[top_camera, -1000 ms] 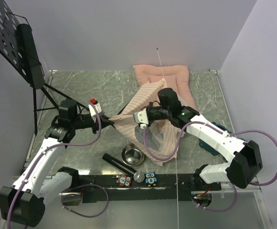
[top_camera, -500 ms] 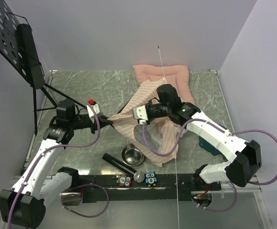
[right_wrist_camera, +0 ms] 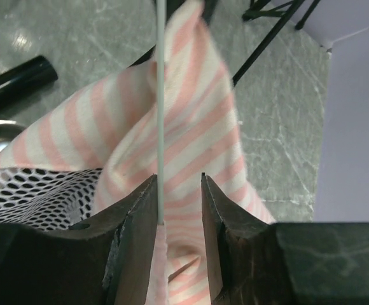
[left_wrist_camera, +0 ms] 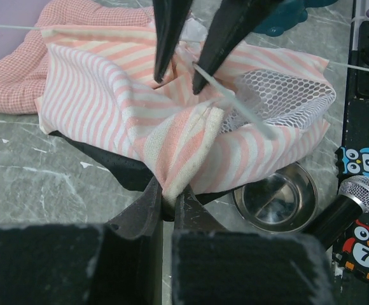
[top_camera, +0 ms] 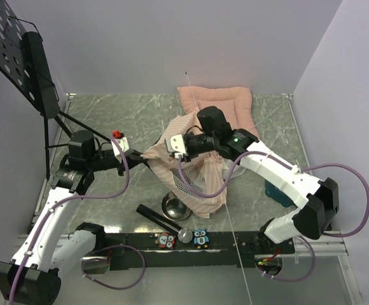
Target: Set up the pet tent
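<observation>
The pet tent (top_camera: 191, 171) lies crumpled at the table's middle: pink-and-white stripes, a white mesh panel (left_wrist_camera: 280, 95), a black floor underneath. My left gripper (top_camera: 145, 159) is shut on a striped corner of it (left_wrist_camera: 167, 197), high over the table. My right gripper (top_camera: 174, 157) hangs over the tent's top, jaws apart (right_wrist_camera: 178, 181). A thin white pole (right_wrist_camera: 161, 95) runs between them, along the left finger, into a fabric sleeve. The pole (top_camera: 191, 89) slants from above the cushion down past the table's near edge.
A pink quilted cushion (top_camera: 226, 98) lies behind the tent. A steel bowl (top_camera: 175, 204), a black microphone (top_camera: 159, 219) and two owl cards (top_camera: 200, 237) sit in front. A teal object (top_camera: 277, 190) is under the right arm. A music stand (top_camera: 25, 63) stands far left.
My right gripper has moved left and back over the tent, bunching the fabric leftward. The pole's top end has swung left. My left gripper has risen slightly with its corner.
</observation>
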Controlling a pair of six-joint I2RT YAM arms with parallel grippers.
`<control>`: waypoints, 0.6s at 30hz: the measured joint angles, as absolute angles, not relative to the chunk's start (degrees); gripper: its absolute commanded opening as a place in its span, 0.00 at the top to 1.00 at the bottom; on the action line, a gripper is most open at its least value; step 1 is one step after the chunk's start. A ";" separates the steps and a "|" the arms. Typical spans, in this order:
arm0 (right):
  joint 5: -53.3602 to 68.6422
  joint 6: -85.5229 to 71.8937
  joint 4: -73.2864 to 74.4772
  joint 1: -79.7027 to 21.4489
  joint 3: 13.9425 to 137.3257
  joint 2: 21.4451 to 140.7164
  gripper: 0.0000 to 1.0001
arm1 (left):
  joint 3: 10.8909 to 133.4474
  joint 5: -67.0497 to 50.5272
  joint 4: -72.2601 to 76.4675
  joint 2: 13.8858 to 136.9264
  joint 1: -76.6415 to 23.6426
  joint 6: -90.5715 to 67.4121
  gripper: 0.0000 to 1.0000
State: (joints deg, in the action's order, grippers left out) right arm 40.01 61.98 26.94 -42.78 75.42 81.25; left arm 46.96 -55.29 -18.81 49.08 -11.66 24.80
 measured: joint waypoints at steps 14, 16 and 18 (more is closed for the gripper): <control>43.29 53.21 26.79 -43.86 80.71 82.85 0.62 | 46.96 -55.22 -19.27 49.17 -11.68 25.76 0.99; 43.90 52.07 26.61 -44.42 80.71 82.85 0.63 | 46.96 -55.22 -19.55 49.23 -11.70 25.76 0.99; 44.64 50.98 26.61 -45.01 81.06 82.85 0.63 | 46.96 -55.22 -19.62 49.25 -11.70 25.76 0.99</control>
State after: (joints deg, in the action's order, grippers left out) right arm 44.64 50.98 26.61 -45.01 81.06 82.85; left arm 46.96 -55.22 -19.62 49.25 -11.70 25.76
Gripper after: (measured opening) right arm 0.375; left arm 0.071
